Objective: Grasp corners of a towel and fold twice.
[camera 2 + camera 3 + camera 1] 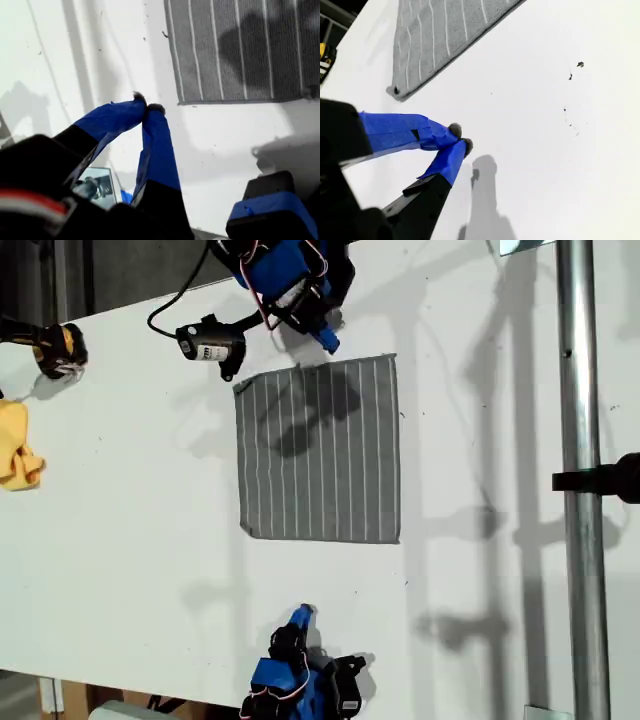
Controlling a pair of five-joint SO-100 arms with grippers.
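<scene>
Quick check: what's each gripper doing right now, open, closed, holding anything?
My first gripper: closed, empty, off the towel.
My second gripper: closed, empty, on bare table.

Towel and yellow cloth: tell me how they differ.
The towel is grey with thin white stripes; the yellow cloth is plain. The towel lies flat and squared mid-table; the yellow cloth sits crumpled at the exterior view's left edge. The towel looks far larger, though the edge cuts the yellow cloth off. Neither is gripped.

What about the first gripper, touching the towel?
Apart. The first wrist view shows bare white table between my first gripper, tips shut, and the towel edge.
</scene>
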